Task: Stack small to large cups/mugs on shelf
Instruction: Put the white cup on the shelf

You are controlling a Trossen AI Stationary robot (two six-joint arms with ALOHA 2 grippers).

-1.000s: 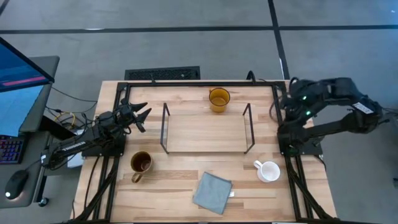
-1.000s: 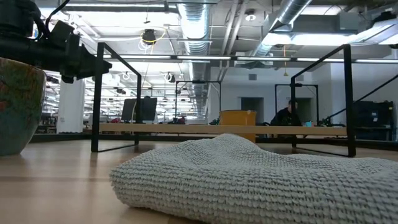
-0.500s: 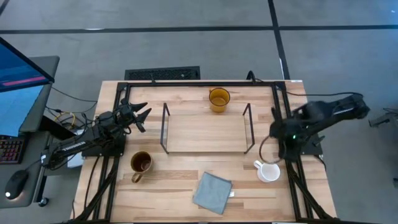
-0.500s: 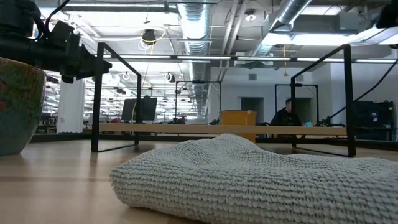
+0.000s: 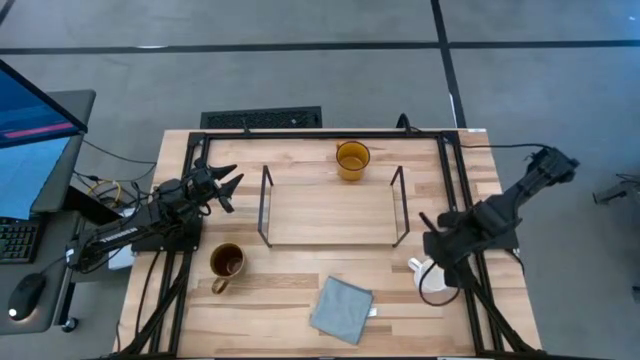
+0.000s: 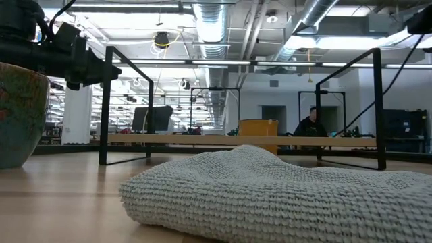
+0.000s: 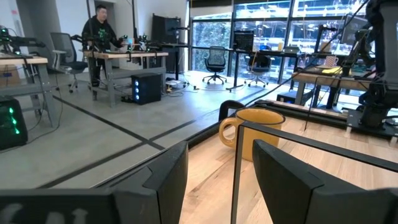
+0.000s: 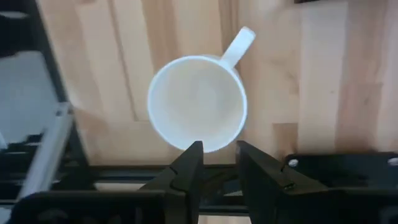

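Nothing is stacked yet: my right gripper (image 8: 214,163), fingers narrowly parted and empty, hovers over the white mug (image 8: 198,102) on the table beside the bare shelf (image 5: 333,211), amber mug (image 5: 351,158) and brown mug (image 5: 226,262) untouched.

Open-plan robotics lab/office: exposed ceiling ducts (image 6: 210,27) & strip lights, rows of desks (image 7: 127,56) w/ office chairs (image 7: 214,59), a person (image 7: 99,31) at one, big windows, grey concrete floor (image 5: 300,70), monitor (image 5: 35,110) beside the bench (image 5: 300,290).
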